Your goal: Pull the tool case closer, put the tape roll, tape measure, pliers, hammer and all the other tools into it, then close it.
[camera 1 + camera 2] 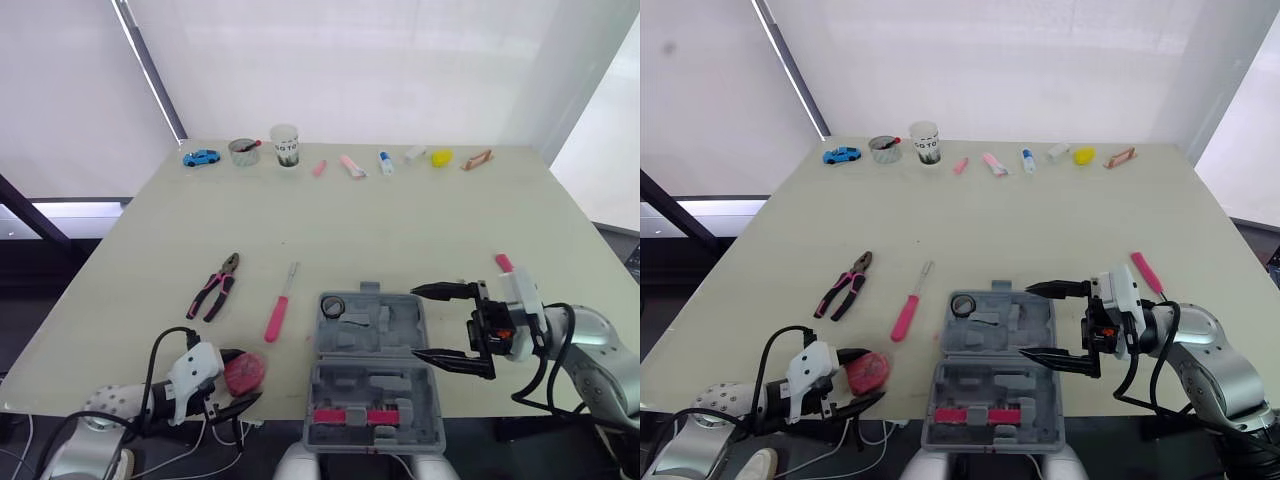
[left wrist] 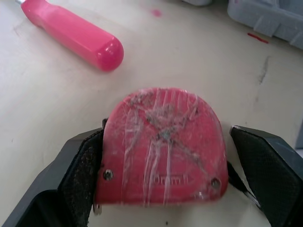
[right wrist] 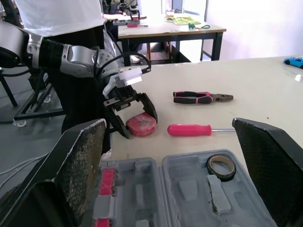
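Left wrist view showed the left gripper straddling the red tape measure, one finger touching it, the other just clear. The right gripper gaped wide at the open tool case.

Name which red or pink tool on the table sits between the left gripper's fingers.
The red tape measure, straddled by the open left gripper; the pink-handled screwdriver and pliers lie beyond it, untouched.
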Available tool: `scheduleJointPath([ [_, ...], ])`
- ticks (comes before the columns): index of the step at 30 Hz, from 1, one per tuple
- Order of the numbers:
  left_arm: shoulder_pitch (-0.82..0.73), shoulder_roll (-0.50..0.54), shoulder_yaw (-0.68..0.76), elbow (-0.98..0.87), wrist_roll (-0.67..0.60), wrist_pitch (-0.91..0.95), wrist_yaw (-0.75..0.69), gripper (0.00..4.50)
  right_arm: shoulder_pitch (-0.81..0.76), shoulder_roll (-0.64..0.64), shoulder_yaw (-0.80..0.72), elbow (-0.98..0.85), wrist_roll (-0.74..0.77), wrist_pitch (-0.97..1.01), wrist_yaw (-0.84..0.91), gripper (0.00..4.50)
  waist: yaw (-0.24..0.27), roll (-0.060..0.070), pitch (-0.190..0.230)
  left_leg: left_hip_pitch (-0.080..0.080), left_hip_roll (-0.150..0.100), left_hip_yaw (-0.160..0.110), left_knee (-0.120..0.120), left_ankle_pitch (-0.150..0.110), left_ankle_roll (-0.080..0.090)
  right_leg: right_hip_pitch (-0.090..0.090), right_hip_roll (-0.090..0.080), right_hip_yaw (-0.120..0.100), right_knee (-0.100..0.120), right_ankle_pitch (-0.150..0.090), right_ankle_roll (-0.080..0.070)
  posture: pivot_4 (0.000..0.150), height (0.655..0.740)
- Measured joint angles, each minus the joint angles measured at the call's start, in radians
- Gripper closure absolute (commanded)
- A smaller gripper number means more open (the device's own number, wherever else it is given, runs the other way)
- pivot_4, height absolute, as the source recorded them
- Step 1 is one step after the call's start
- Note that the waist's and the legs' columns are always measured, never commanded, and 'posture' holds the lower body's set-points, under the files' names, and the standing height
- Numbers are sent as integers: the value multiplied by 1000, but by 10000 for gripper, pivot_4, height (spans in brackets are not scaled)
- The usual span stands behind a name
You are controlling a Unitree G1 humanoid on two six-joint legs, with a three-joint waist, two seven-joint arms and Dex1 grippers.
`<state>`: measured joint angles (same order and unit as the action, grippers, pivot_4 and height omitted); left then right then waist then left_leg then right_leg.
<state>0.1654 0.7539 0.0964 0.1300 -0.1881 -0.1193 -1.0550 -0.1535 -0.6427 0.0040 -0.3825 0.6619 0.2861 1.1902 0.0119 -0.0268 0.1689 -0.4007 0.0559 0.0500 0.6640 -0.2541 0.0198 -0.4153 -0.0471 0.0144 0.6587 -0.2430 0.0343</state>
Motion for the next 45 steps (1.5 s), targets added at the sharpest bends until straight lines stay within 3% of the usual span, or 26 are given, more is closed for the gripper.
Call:
scheduleJointPath([
  [3, -7, -2, -11, 7, 3, -6, 1, 15101, 0, 0, 0, 0, 0, 2, -1, 0, 1, 0, 0, 0, 0, 0, 0, 0, 0, 0, 0, 0, 0, 0, 0, 1500, 7400],
  [15, -30, 4, -15, 18, -11, 7, -7, 15003, 3, 3, 0, -1, 0, 10, -12, 0, 2, 0, 0, 1, 0, 0, 1, 0, 0, 1, 0, -1, 1, 0, 0, 1500, 7400],
  [20, -185, 68, -23, -1, -44, 58, -93, 15003, 8, 7, -2, -2, 8, 19, -24, 0, 1, 0, 0, 0, 0, -1, 3, 0, 0, 1, 0, -2, 2, 0, 0, 1500, 7400],
  [27, -426, 64, -93, -25, -86, 113, -209, 15003, 10, -20, -1, -5, -14, 146, -146, 0, 0, -1, 0, -1, -2, 0, 3, 0, 0, 1, 1, -2, 1, 1, 2, 1500, 7400],
  [31, -540, 15, -152, -19, -89, 132, -250, 15003, 13, -24, -2, -17, -16, 246, -242, 0, 0, -1, 0, -2, -1, -1, 3, 0, 0, 1, 3, -2, 2, 2, 3, 1500, 7400],
  [36, -725, -128, -261, 36, -78, 121, -292, 15003, 7, 9, 8, -55, 1, 453, -442, 0, 1, -1, 0, -5, -2, -3, 6, 0, 0, 1, 3, -1, 1, 3, 5, 1500, 7400],
  [45, -887, -296, -340, 218, -32, 37, -337, 15003, -53, 220, -114, -105, 314, 800, -801, 0, -11, -1, 0, -12, -1, -8, 7, 0, 0, -4, 7, -3, 2, 3, 5, 1500, 7400],
])
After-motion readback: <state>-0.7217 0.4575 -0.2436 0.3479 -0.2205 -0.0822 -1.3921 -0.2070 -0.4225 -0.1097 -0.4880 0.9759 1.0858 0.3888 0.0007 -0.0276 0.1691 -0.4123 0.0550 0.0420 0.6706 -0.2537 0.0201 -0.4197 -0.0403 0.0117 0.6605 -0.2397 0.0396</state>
